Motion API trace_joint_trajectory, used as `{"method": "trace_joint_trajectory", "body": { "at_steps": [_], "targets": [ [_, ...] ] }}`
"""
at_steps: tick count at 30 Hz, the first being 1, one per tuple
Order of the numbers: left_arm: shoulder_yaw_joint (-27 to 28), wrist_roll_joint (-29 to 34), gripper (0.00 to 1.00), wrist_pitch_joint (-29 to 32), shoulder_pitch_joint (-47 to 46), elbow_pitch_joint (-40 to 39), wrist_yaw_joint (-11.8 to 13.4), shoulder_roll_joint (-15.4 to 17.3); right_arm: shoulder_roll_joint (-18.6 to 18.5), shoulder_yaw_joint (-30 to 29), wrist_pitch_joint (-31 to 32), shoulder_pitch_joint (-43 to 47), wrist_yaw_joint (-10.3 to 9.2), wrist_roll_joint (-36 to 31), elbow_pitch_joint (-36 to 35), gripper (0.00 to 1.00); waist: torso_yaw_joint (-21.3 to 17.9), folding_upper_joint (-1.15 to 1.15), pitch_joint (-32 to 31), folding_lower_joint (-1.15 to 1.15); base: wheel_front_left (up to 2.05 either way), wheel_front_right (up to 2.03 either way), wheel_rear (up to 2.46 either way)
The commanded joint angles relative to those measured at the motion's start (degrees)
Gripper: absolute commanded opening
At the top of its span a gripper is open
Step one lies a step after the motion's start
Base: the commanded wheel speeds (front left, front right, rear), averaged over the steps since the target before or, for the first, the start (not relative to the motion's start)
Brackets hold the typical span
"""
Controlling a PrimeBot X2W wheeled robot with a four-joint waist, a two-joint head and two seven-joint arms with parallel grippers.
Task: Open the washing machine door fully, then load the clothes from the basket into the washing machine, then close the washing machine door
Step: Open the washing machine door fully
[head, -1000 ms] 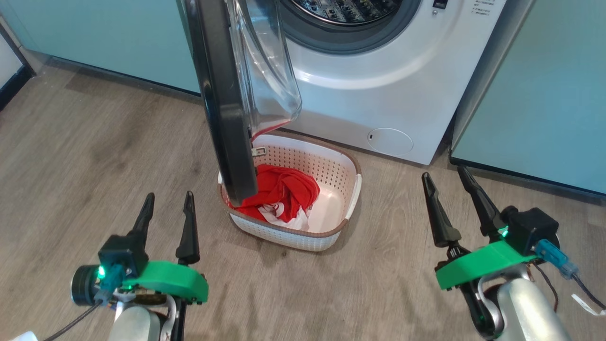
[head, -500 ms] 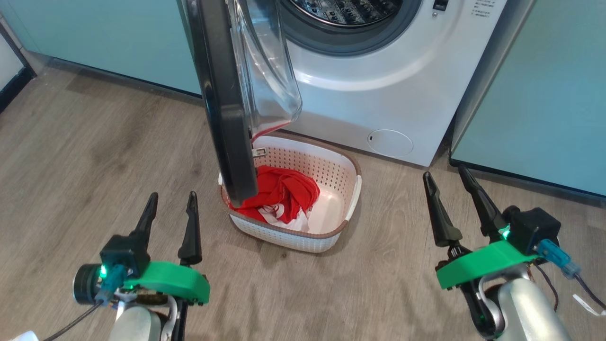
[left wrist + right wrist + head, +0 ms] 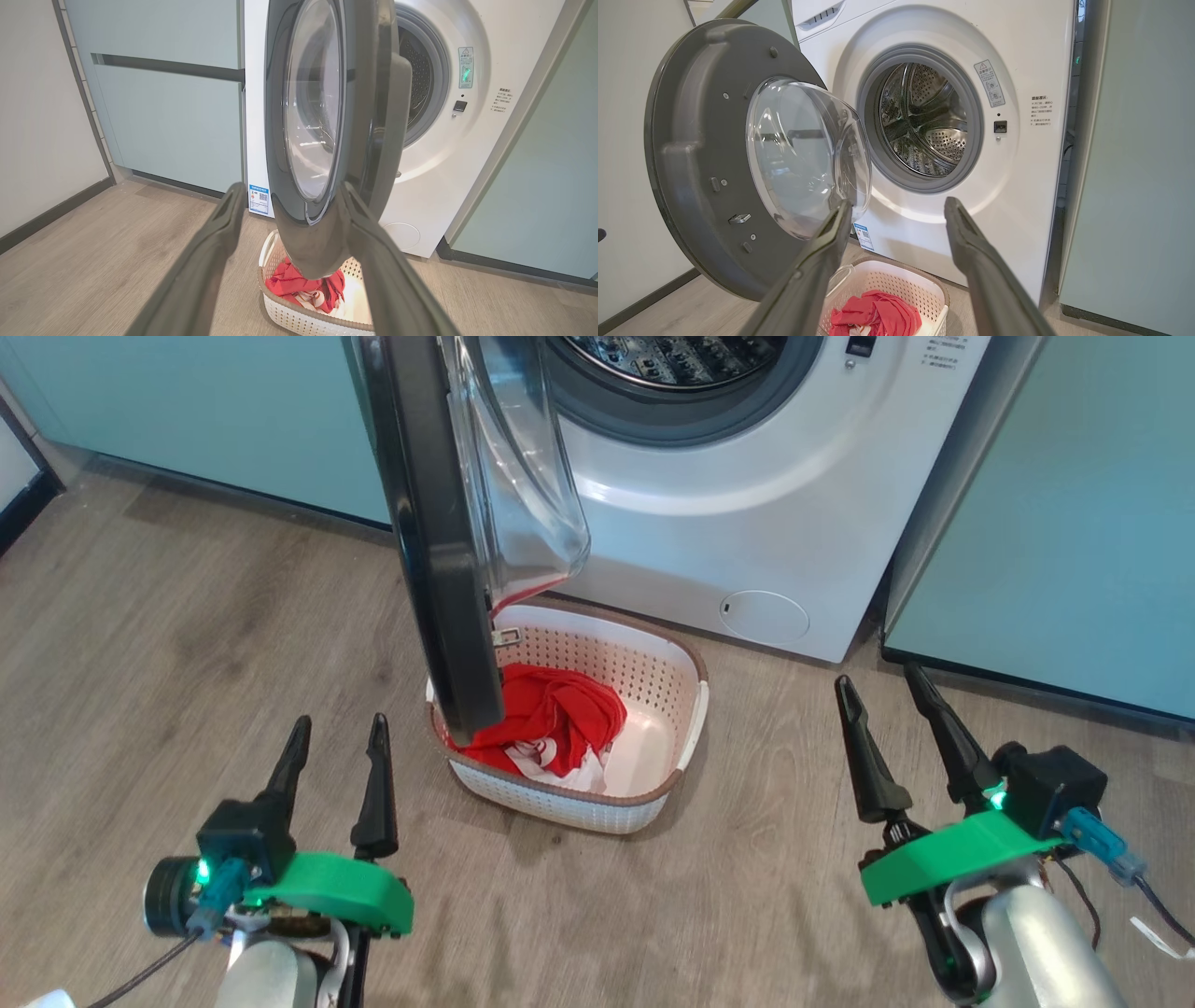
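Observation:
The washing machine is white, and its drum stands exposed. Its black-rimmed door hangs open, edge-on to me and jutting out over the basket's left end. On the floor before the machine sits the cream basket with the red clothes heaped in its left half. My left gripper hovers open, left of the basket. My right gripper is open too, to the basket's right. Neither touches anything.
Pale teal cabinets flank the machine on both sides. Wood-look floor spreads around the basket. In the left wrist view a white wall with a dark skirting runs along the left.
The whole head view has shifted slightly, so the camera has moved. Both grippers stay open and the door, basket and clothes keep their places.

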Motion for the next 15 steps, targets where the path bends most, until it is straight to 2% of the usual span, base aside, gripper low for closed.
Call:
{"method": "trace_joint_trajectory", "body": {
  "at_steps": [1,2,3,4,5,6,9,15],
  "targets": [
    [1.5,0.2,1.0,-0.6,-1.6,-2.3,0.4,0.5,0.4,1.3,-0.5,-1.6,0.0,0.1,-1.8,1.0,0.0,0.0,0.1,0.0,0.0,0.0,0.0],
    [1.5,0.2,1.0,-0.6,-1.6,-2.3,0.4,0.5,0.4,1.3,-0.5,-1.6,0.0,0.1,-1.8,1.0,0.0,0.0,0.2,0.0,0.0,0.0,0.0],
    [1.5,0.2,0.77,-0.6,-1.7,-2.3,0.4,0.5,0.4,1.3,-0.5,-1.6,0.0,0.1,-1.8,1.0,0.0,0.0,0.3,0.0,0.0,0.0,0.0],
    [1.5,0.2,0.44,-0.6,-1.7,-2.3,0.3,0.5,0.4,1.3,-0.5,-1.7,0.0,0.2,-1.7,1.0,-0.1,0.0,0.4,0.0,0.0,0.0,0.0],
    [1.5,-0.4,0.27,-0.6,-1.7,-2.2,0.0,0.5,0.4,1.4,-0.5,-1.7,0.0,0.5,-1.7,1.0,-0.1,0.0,0.6,0.0,0.0,0.0,0.0],
    [1.6,-1.3,0.0,-0.6,-1.8,-2.0,-0.5,0.5,0.4,1.4,-0.5,-1.8,0.0,0.7,-1.7,1.0,-0.1,0.0,0.8,0.0,0.0,0.0,0.0],
    [2.2,-1.7,0.0,-0.6,-2.3,-2.3,-1.4,0.5,0.4,1.6,-0.5,-2.1,0.0,0.9,-1.7,1.0,-0.2,0.0,1.2,0.0,0.0,0.0,0.0],
    [3.4,-1.9,0.0,-0.6,-4.1,-6.5,-1.2,0.5,0.4,1.9,-0.5,-2.7,0.0,0.4,-1.6,1.0,-0.7,0.0,2.2,0.0,0.0,0.0,0.0]
  ]
}}
